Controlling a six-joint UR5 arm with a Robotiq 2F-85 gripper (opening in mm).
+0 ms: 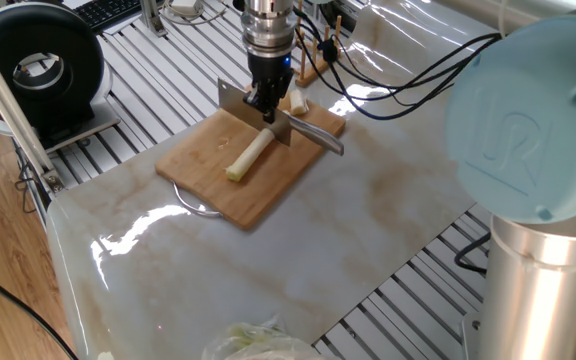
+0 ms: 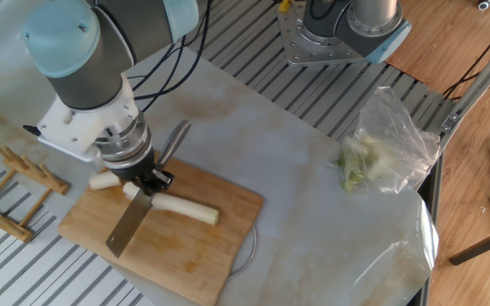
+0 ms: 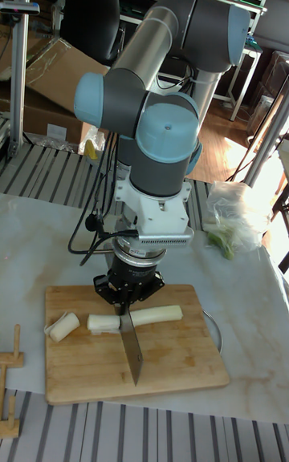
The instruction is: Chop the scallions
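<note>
On the wooden cutting board lies a pale scallion stalk. Two short cut chunks rest left of it, one also seen beside the arm. My gripper is shut on a knife. The blade stands edge-down across the stalk's thick end, between the long piece and the chunks.
A clear plastic bag of leafy greens lies on the marble away from the board. A wooden rack stands beside the board. A black round device sits at the far corner. Cables hang near the arm.
</note>
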